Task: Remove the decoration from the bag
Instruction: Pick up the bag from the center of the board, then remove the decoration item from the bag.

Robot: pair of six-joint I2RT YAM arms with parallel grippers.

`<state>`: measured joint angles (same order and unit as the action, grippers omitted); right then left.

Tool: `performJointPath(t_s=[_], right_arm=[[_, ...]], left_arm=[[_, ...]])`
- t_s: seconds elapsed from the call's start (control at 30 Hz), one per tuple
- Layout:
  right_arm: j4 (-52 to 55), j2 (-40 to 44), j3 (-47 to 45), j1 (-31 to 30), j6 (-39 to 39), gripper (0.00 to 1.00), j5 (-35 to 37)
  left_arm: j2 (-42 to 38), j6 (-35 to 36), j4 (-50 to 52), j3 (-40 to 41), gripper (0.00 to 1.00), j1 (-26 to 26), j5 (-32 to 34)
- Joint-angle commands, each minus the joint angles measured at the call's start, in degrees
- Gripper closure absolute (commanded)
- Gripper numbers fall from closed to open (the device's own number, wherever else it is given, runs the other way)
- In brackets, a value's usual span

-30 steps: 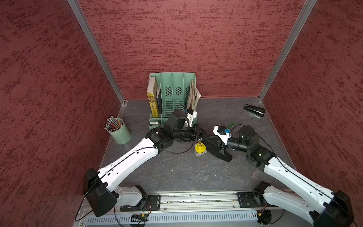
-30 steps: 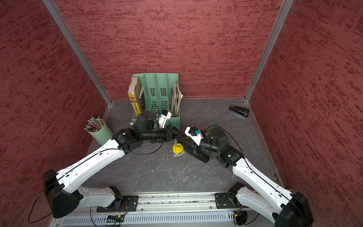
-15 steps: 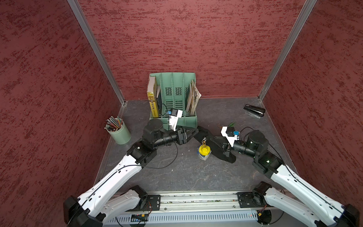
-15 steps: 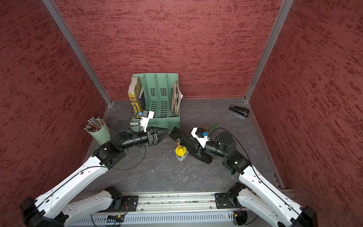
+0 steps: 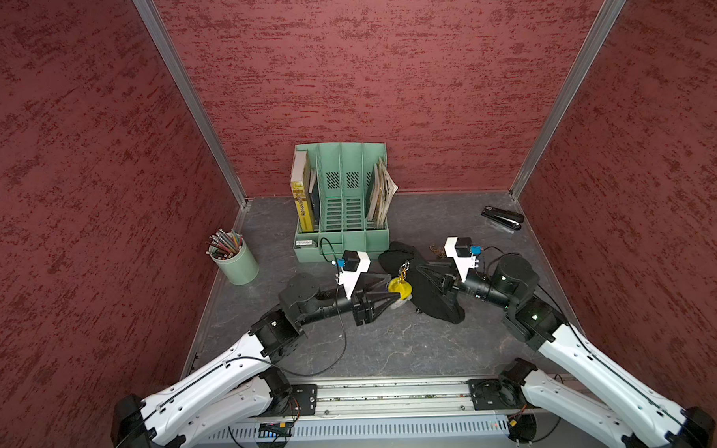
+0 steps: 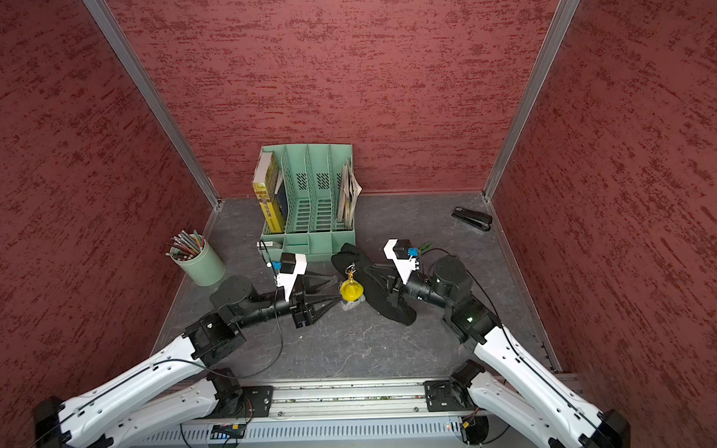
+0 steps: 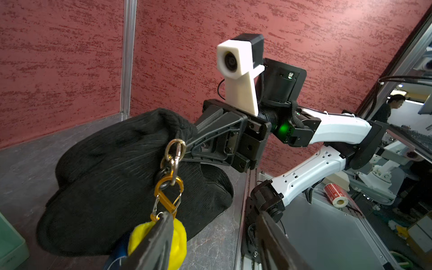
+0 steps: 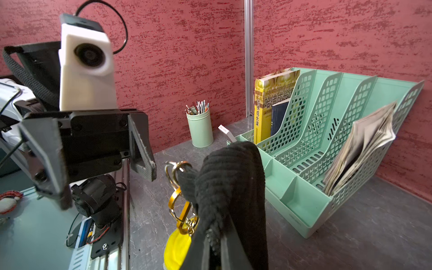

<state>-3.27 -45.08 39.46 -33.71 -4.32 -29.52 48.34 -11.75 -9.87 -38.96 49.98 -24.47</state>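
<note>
The bag (image 5: 435, 300) is a soft black fabric pouch, and my right gripper (image 5: 423, 272) is shut on it and holds it up off the table. In the right wrist view the bag (image 8: 231, 182) fills the space between the right gripper's (image 8: 216, 225) fingers. The decoration (image 5: 400, 289) is a yellow plush piece that hangs by a gold clasp (image 7: 169, 196) from the bag's metal ring. My left gripper (image 5: 394, 290) is open beside the decoration (image 7: 181, 238). One finger (image 7: 161, 236) lies against its front and the other stands well apart.
A green file organiser (image 5: 343, 238) with books and papers stands right behind the bag. A green pencil cup (image 5: 235, 262) sits at the left wall, and a black stapler (image 5: 504, 219) lies in the far right corner. The arms' mounting rail (image 5: 395, 392) runs along the front edge.
My left gripper has opened, drawn back from the bag's top and come level with the yellow decoration. The right gripper has lifted the bag slightly, still shut on it.
</note>
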Motion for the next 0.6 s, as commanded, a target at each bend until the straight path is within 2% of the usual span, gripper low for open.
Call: performJointPath(t_s=[0.0, 0.57], right_arm=[[-3.77, 1.48, 2.54, 0.09, -4.18, 1.00, 0.95], [-2.96, 3.21, 4.13, 0.05, -7.17, 1.00, -2.19]], left_arm=[[1.23, 4.15, -2.14, -0.56, 0.32, 1.18, 2.31], [5.75, 6.85, -4.16, -2.84, 0.32, 2.01, 5.33]])
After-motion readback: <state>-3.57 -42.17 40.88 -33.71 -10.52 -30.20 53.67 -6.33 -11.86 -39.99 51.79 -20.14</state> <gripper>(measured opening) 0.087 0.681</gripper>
